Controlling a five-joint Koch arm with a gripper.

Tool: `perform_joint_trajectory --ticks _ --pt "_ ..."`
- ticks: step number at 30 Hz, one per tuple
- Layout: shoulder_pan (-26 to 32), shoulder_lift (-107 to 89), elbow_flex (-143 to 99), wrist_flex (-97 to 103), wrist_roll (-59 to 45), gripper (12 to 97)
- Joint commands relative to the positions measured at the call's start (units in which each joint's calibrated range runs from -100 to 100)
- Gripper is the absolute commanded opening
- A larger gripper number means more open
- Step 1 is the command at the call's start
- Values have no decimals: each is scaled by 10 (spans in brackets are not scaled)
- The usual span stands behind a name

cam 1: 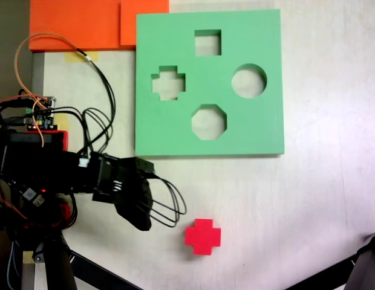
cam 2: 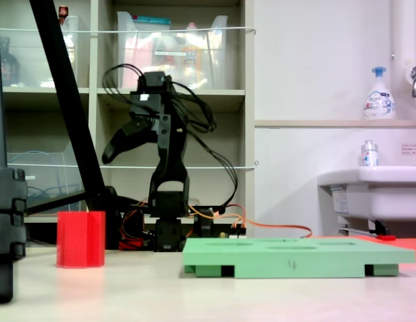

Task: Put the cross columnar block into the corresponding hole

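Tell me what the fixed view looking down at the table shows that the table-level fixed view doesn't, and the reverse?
A fixed view from above lays out the green board's four cutouts, the plus-shaped hole among them, and the red block's cross top. A fixed view from the side tells height: the gripper hangs well above the table, with shelves and a sink behind. Both fixed views share gripper, board and block, the block standing apart from the board.

Red cross columnar block (cam 1: 203,236) upright on the table, well apart from green board's empty plus-shaped hole (cam 1: 168,83)
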Motion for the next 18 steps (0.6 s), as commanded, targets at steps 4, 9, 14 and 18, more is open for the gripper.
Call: perform_joint_trajectory --ticks 4,9,14,18 --pt "-11 175 161 -41 -5 710" --pt "-20 327 212 -39 -10 710" --pt "-29 452 254 -31 -16 710" --pt "-36 535 297 -28 -19 710"
